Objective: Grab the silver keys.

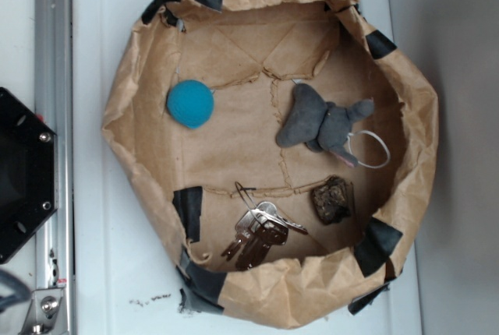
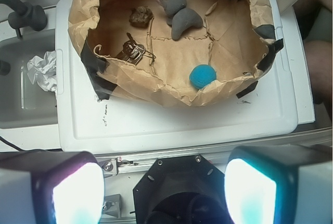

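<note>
Keys: in the paper bin, near a taped wall, just beside the rock; wire loop points inward. Ball and plush well apart. Gripper: jaws open, high above the worktop, likely for overview.

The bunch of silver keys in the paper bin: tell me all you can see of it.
The bunch of silver and bronze-brown flat metal keys lies flat on the floor of the brown paper bin, near its wall, fanned from one ring with a thin wire loop sticking out. Nothing touches it; the dark lumpy chunk sits close beside it.
</note>
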